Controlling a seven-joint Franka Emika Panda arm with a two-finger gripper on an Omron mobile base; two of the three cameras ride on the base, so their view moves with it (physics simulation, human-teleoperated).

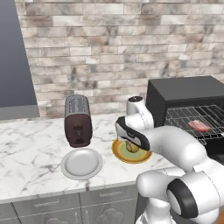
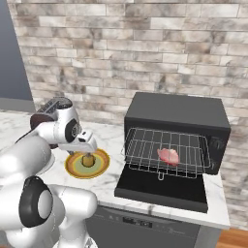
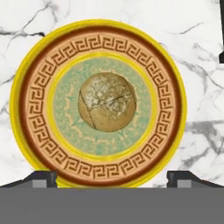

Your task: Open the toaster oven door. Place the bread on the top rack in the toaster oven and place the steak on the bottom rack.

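The bread (image 3: 107,102), a round tan roll, sits in the middle of a yellow-rimmed green plate (image 3: 26,87) on the marble counter. My gripper (image 3: 112,179) hangs straight above it, open, its fingertips (image 3: 43,179) wide apart and holding nothing. From the side, the gripper (image 2: 87,151) is just over the bread (image 2: 87,160). The toaster oven (image 2: 177,114) stands to the right with the toaster oven door (image 2: 162,189) folded down flat. The steak (image 2: 168,156) lies on a wire rack (image 2: 140,145) pulled out over the door; which rack it is I cannot tell. The steak (image 1: 199,126) also shows from the left.
A dark brown slot toaster (image 1: 78,120) stands at the left of the counter, with a plain grey-white plate (image 1: 82,163) in front of it. The brick wall runs behind. The counter's front edge is close below the plates.
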